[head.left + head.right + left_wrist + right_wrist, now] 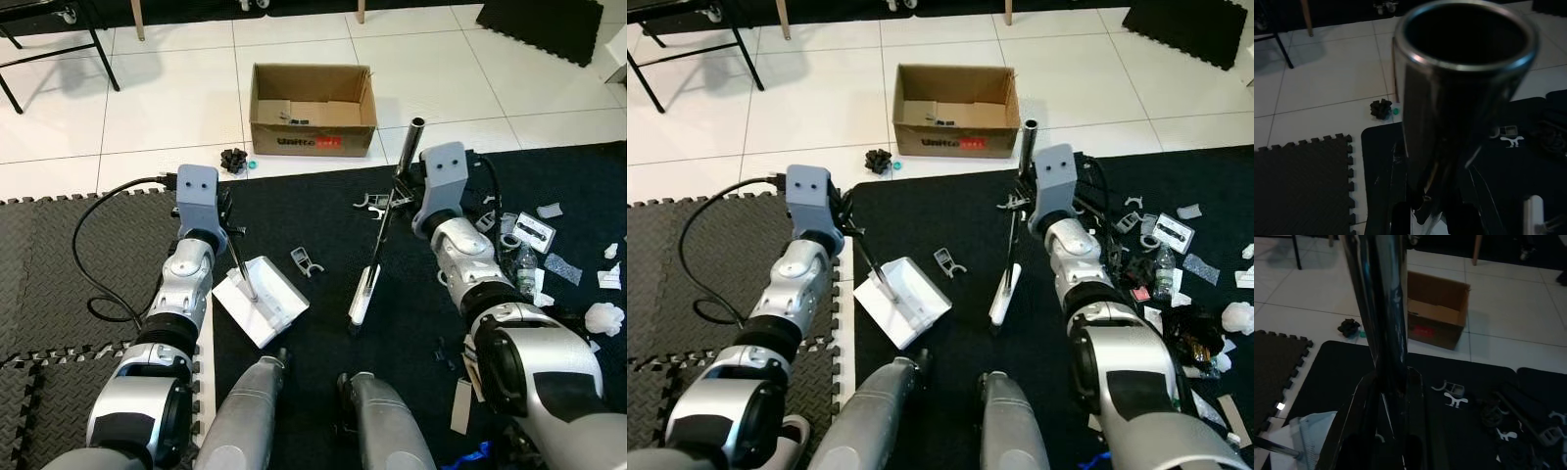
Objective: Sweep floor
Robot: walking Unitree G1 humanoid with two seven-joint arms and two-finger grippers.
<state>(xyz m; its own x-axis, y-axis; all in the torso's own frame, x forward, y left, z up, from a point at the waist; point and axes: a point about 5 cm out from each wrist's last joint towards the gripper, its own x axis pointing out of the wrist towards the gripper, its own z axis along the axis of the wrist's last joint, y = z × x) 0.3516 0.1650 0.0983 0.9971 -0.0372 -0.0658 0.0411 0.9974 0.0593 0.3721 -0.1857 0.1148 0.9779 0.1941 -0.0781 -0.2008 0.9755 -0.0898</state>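
Observation:
A white dustpan (261, 300) lies on the black foam mat (323, 235), with a thin metal handle rising from it. My left gripper (228, 225) is shut on that handle, which looms as a shiny tube (1459, 83) in the left wrist view. A white broom head (361, 296) rests on the mat just right of the dustpan. Its metal handle (410, 142) leans up and away. My right gripper (400, 192) is shut on this handle, and its dark fingers (1414, 421) flank the tube (1380, 308). Small white and grey clips (306, 260) lie on the mat between the two tools.
An open cardboard box (313, 110) stands on the white tiles ahead, with a small black object (233, 160) left of it. A heap of litter (534, 250) covers the mat on the right. A black cable (93, 245) loops over the grey mat at left. Chair legs (98, 49) stand far left.

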